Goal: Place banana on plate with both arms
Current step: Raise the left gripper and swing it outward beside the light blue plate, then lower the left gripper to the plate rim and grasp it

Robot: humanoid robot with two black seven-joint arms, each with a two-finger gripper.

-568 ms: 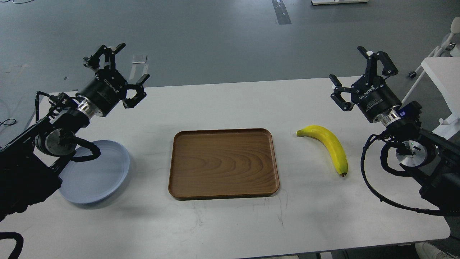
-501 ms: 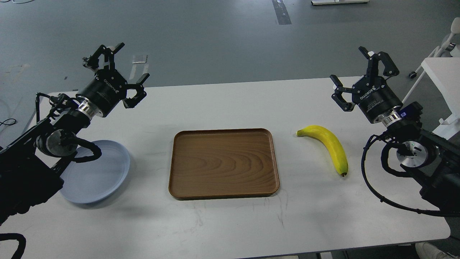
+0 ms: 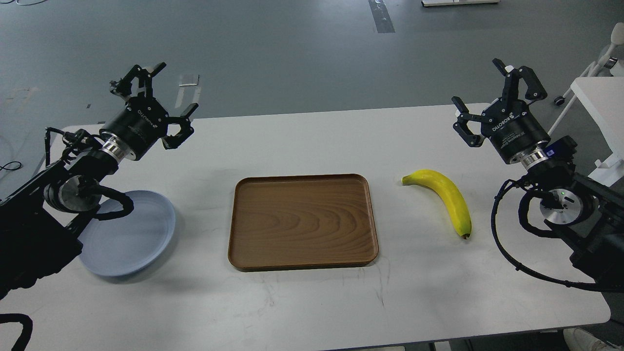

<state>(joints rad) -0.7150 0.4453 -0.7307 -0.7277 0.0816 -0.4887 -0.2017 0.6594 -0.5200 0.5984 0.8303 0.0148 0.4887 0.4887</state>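
A curved yellow banana (image 3: pixel 446 197) with a dark tip lies on the white table, right of the tray. The pale blue-grey plate (image 3: pixel 139 234) lies at the left, partly hidden under my left arm. My left gripper (image 3: pixel 163 97) is open and empty, held up above the table's far left, well beyond the plate. My right gripper (image 3: pixel 492 95) is open and empty, raised over the far right of the table, beyond and to the right of the banana.
A rectangular brown wooden tray (image 3: pixel 302 220) with nothing in it lies in the middle of the white table (image 3: pixel 312 302). A white cart (image 3: pixel 597 97) stands off the table's right edge. Grey floor lies beyond the far edge.
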